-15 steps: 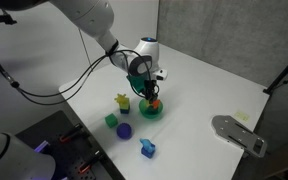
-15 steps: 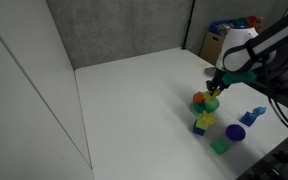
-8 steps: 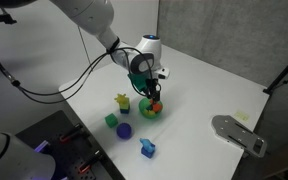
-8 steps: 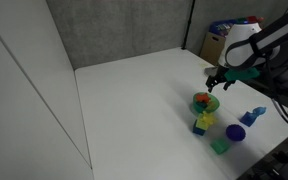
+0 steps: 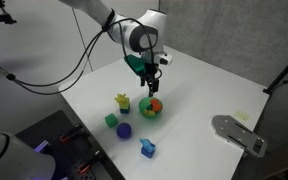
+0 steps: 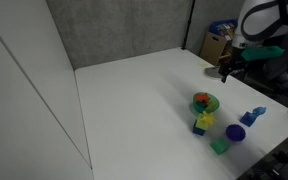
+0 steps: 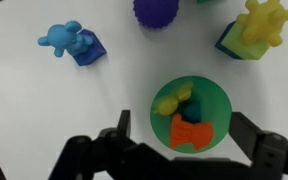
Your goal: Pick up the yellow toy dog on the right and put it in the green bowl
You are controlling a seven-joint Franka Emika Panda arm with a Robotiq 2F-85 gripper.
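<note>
The yellow toy dog (image 7: 172, 100) lies inside the green bowl (image 7: 224, 100), beside an orange toy (image 7: 192, 133) and a dark teal piece. My gripper (image 7: 183, 121) hangs open straight above the bowl, its two dark fingers apart on either side, holding nothing. In both exterior views the gripper (image 5: 151, 80) (image 6: 227, 70) is raised well above the bowl (image 5: 147, 113) (image 6: 212, 105). In those views the dog is too small to make out.
A spiky yellow toy (image 5: 122, 101) (image 7: 259, 25), a green cube (image 5: 111, 121), a purple ball (image 5: 125, 130) (image 7: 156, 12) and a blue toy (image 5: 147, 147) (image 7: 72, 42) stand near the bowl. A grey object (image 5: 239, 133) lies at the table's far side.
The gripper went from shut to open, leaving the dog in the bowl, and has since risen well above the bowl.
</note>
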